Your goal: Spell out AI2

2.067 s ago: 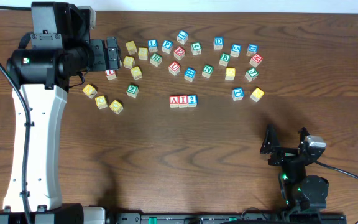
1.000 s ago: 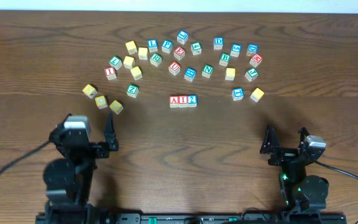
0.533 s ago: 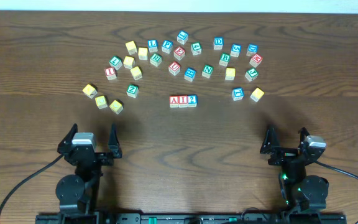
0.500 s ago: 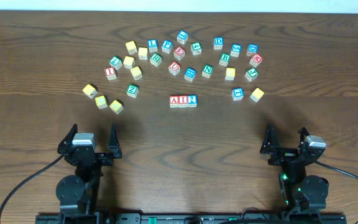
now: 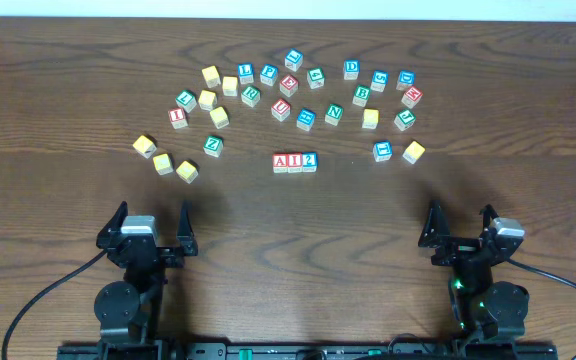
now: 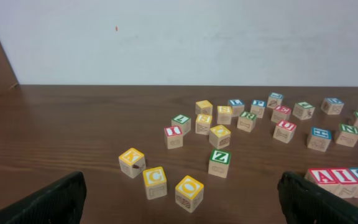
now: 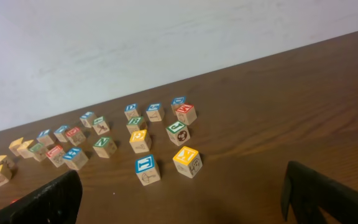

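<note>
Three blocks stand side by side in a row at the table's middle: a red A (image 5: 281, 161), a red I (image 5: 295, 161) and a blue 2 (image 5: 309, 160). The row also shows at the right edge of the left wrist view (image 6: 344, 180). My left gripper (image 5: 150, 228) is open and empty near the front left edge. My right gripper (image 5: 459, 228) is open and empty near the front right edge. Both are well apart from the row.
Many loose letter blocks lie in an arc behind the row, from yellow blocks at the left (image 5: 163, 162) to a blue block (image 5: 382, 150) and a yellow block (image 5: 414, 152) at the right. Bare brown table (image 5: 298, 250) lies between the grippers.
The left arm has drawn back from the block cluster at the far left to its place at the front left edge. The right arm and the blocks have not moved.
</note>
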Robot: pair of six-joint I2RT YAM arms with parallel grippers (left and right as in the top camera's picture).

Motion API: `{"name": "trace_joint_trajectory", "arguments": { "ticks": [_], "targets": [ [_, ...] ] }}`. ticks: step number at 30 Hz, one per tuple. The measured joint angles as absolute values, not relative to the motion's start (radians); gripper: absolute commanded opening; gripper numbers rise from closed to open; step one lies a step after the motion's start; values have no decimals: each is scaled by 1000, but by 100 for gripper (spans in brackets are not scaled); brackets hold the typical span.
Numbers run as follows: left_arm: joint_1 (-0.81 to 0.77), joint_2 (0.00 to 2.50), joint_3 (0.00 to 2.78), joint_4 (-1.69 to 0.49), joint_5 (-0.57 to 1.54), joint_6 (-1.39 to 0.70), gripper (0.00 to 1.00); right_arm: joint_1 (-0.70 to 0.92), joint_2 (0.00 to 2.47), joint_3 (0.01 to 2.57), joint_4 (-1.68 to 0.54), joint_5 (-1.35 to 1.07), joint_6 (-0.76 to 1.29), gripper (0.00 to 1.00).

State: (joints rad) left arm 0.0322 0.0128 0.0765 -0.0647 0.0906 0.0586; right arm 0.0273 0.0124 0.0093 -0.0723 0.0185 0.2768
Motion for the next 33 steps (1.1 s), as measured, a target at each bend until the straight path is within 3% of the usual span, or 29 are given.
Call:
{"name": "trace_joint_trajectory", "arguments": {
  "ticks": [33],
  "targets": [
    [32, 10, 16, -25, 61, 60, 98, 27, 12, 9, -72, 19, 276, 99]
  ]
}}
